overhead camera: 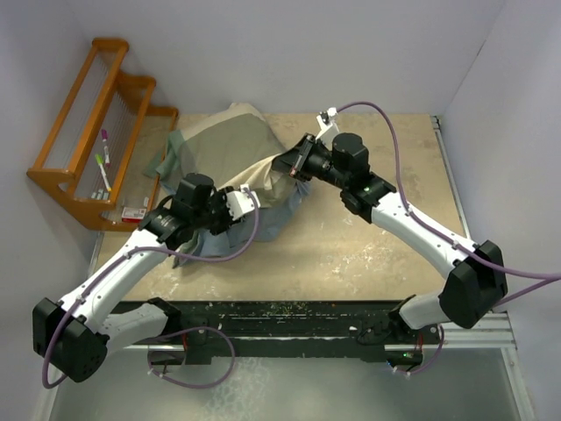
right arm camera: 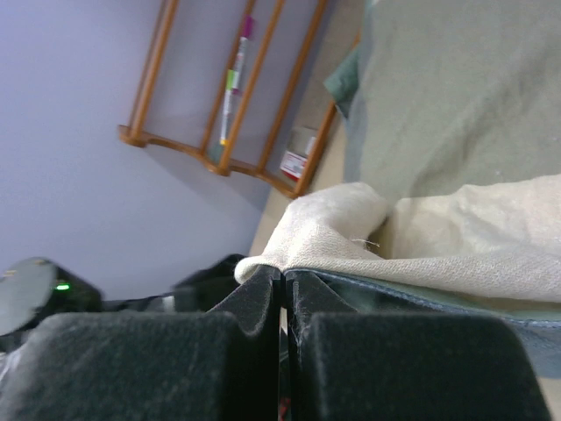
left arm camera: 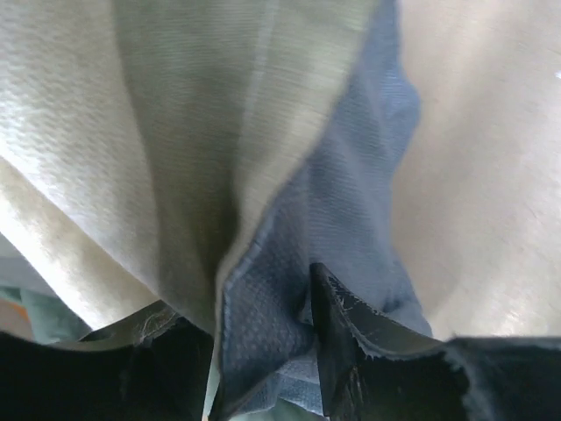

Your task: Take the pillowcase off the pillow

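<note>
Wrist views: right gripper (right arm camera: 282,282) pinching pillowcase (right arm camera: 473,254) hem, left gripper (left arm camera: 256,316) straddling fold, grip unclear

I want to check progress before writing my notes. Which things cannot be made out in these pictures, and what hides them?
1. Pillow: no view shows it surely; the pillowcase covers it.
2. Left pincer grip: in the left wrist view blue cloth fills the gap; in the top view the gripper's own body hides the tips.
3. Small box on the rack: label too small from above, blurred in the right wrist view.
</note>
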`<state>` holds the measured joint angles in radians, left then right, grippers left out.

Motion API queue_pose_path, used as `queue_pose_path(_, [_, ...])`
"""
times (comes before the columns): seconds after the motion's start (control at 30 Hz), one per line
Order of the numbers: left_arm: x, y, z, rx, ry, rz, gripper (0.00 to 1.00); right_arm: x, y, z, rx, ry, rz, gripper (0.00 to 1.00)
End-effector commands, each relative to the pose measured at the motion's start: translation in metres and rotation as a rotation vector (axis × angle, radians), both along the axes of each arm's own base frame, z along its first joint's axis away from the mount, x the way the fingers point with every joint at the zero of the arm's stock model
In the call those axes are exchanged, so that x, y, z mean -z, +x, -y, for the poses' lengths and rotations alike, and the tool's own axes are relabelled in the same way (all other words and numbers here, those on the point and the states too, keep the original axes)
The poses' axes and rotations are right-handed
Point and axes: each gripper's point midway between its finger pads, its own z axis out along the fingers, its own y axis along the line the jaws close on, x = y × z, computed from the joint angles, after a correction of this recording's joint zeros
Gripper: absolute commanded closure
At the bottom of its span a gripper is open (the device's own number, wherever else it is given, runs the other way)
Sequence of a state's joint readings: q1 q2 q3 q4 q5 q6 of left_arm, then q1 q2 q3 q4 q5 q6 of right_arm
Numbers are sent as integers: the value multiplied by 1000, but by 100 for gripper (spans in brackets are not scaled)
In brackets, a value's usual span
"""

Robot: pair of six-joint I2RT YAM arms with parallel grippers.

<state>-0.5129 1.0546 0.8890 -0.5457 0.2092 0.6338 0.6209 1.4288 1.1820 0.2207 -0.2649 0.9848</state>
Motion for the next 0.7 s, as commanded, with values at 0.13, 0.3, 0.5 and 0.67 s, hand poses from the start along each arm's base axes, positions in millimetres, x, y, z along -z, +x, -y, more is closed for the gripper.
queue_pose_path(0.13, [-31,13,13,-63,-129,52,33,-92,-17,3,-40,232,140,100])
queue_pose_path(0.3, [-12,15,-5,-102,-37,64,41,-133,-23,3,-62,305,211,100])
queue_pose_path(0.5, [2,-7,-4,-52,-31,-16,20,-154,-35,-6,-104,342,239,100])
queue_pose_path(0.67, [35,-17,-10,-29,46,-101,17,-173,-47,-18,-140,372,276,100])
